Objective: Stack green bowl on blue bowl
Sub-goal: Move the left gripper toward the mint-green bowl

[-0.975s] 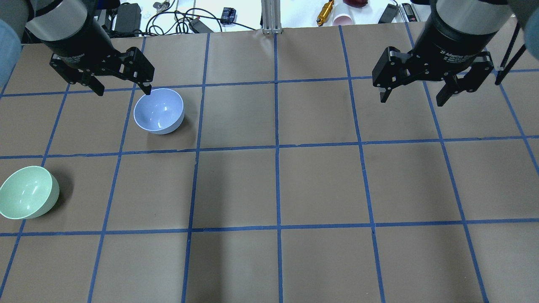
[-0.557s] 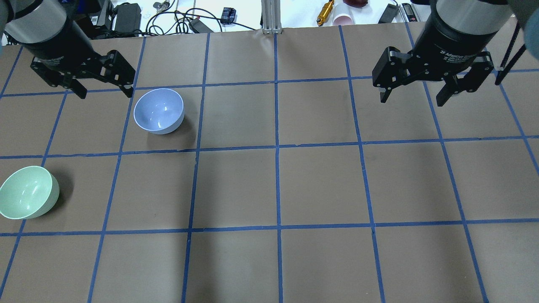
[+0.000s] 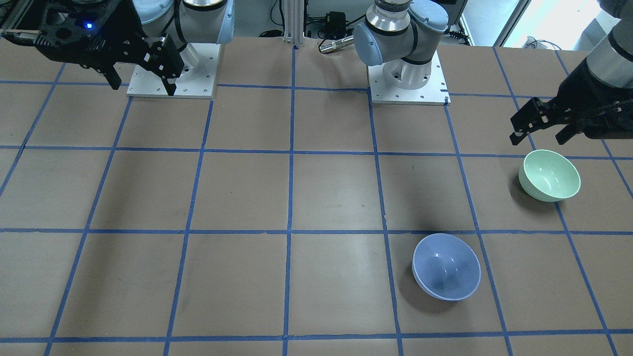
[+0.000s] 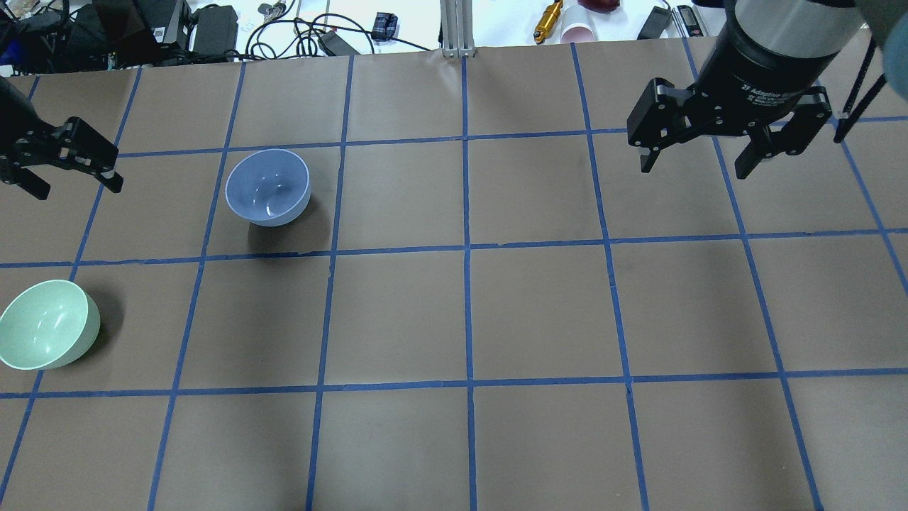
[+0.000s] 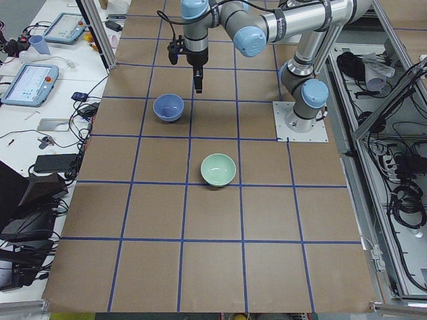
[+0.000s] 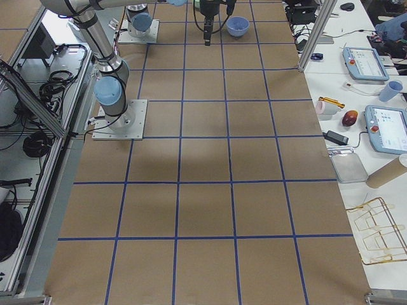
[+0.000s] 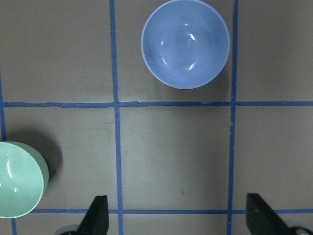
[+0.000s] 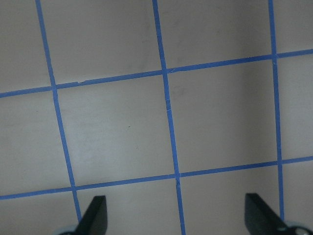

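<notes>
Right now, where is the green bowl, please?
In the overhead view, the green bowl sits at the left edge of the table, below and left of the blue bowl.

Brown paper-covered table (image 4: 539,312) with blue tape grid; pale mint-green glossy bowl (image 4: 47,333), pale periwinkle-blue glossy bowl (image 4: 267,187) upright, well apart.

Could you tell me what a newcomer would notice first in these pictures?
Two glossy bowls stand apart on the blue-gridded table: the green bowl at the robot's left edge, the blue bowl farther out. The left end effector hangs open near them, empty; the right end effector hangs open far right.
</notes>
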